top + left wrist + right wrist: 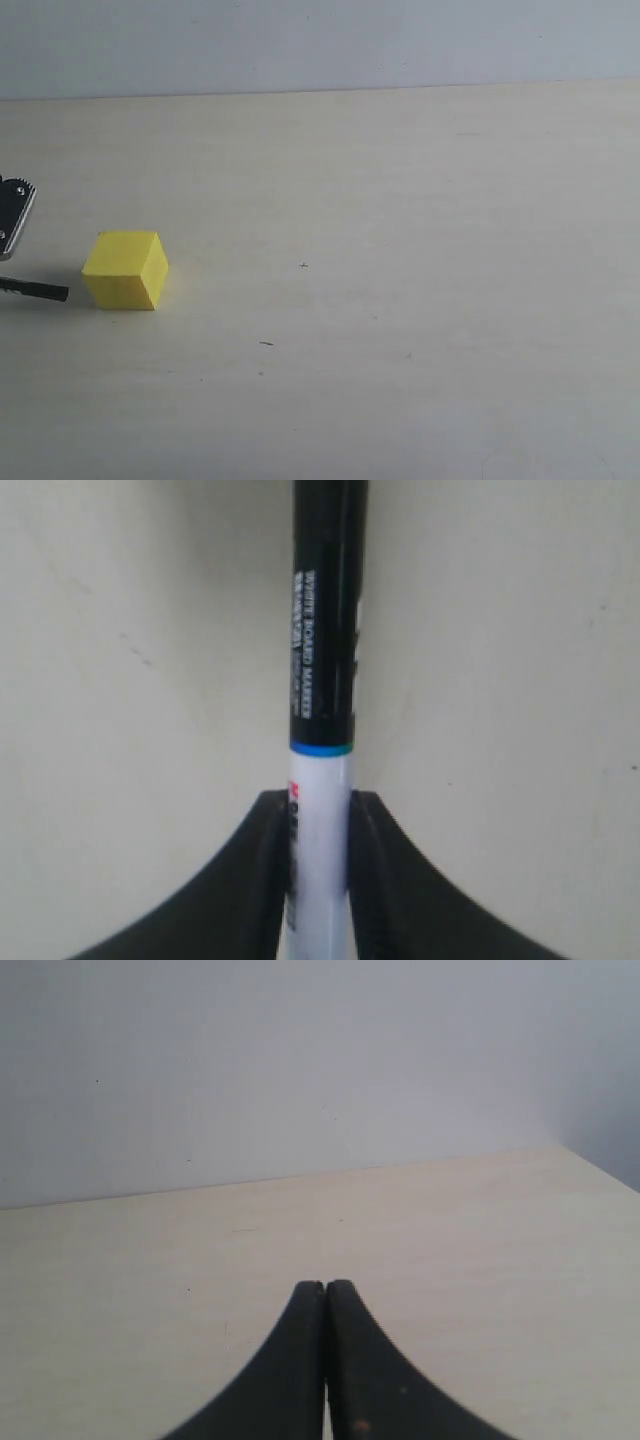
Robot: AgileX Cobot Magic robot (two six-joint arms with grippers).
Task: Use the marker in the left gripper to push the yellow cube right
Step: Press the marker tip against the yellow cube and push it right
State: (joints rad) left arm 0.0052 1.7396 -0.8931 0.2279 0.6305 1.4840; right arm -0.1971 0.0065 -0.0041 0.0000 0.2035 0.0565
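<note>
At lower left the marker [42, 291], clamped in the left gripper [320, 815], is pointed rightward, tip just short of the cube [125, 270].

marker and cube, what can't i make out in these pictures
Marker: exterior view shows only its black end; the left edge cuts the rest.
Left gripper: exterior view's edge cuts off nearly all of it.
Marker's tip: past the left wrist view's top edge.
Cube: in neither wrist view.

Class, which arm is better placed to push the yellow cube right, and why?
Left. The left pincer grips the marker, tip just left of the yellow cube. The right pincer is shut, empty, no cube in view.
</note>
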